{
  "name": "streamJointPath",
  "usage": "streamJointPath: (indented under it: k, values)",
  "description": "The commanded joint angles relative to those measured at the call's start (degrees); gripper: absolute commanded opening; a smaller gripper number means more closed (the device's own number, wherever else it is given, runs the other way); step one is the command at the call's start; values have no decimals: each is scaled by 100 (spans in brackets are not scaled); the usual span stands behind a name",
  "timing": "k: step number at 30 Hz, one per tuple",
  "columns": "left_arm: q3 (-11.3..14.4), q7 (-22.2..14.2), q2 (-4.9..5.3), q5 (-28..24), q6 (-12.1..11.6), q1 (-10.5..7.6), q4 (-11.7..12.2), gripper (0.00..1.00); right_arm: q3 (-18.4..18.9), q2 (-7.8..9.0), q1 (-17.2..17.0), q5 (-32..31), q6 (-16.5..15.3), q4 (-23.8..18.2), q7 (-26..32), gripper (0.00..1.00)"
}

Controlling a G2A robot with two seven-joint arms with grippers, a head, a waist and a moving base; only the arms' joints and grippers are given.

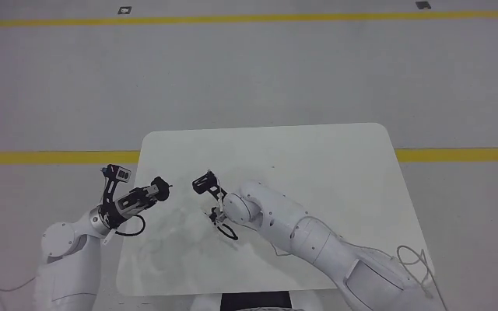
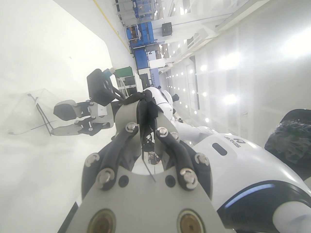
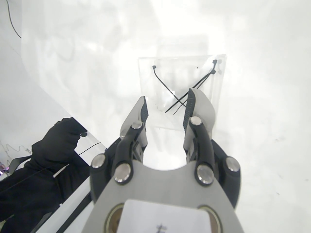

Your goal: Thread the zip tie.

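Right wrist view: right end effector (image 3: 167, 94) spread above black plastic zip ties (image 3: 203, 80), presumably to pick one. Left end effector (image 2: 145, 103) pressed together.

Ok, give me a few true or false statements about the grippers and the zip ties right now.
1. The right gripper is open. True.
2. The zip ties in the clear tray are white. False: they are black.
3. The left gripper is wide open. False: it is shut on a thin black tie.
4. The right gripper hangs over the clear tray. True.
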Motion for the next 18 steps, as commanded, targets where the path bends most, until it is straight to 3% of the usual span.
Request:
streamJointPath:
  k: [1, 8, 18]
  values:
    - [0, 0, 0, 0, 0, 0, 0, 0, -58, -62, 47, 16, 10, 175, -4, 31]
    - [0, 0, 0, 0, 0, 0, 0, 0, -208, -279, 226, 148, 97, 612, 195, 35]
    - [0, 0, 0, 0, 0, 0, 0, 0, -405, -443, 275, -229, 23, 829, -97, 27]
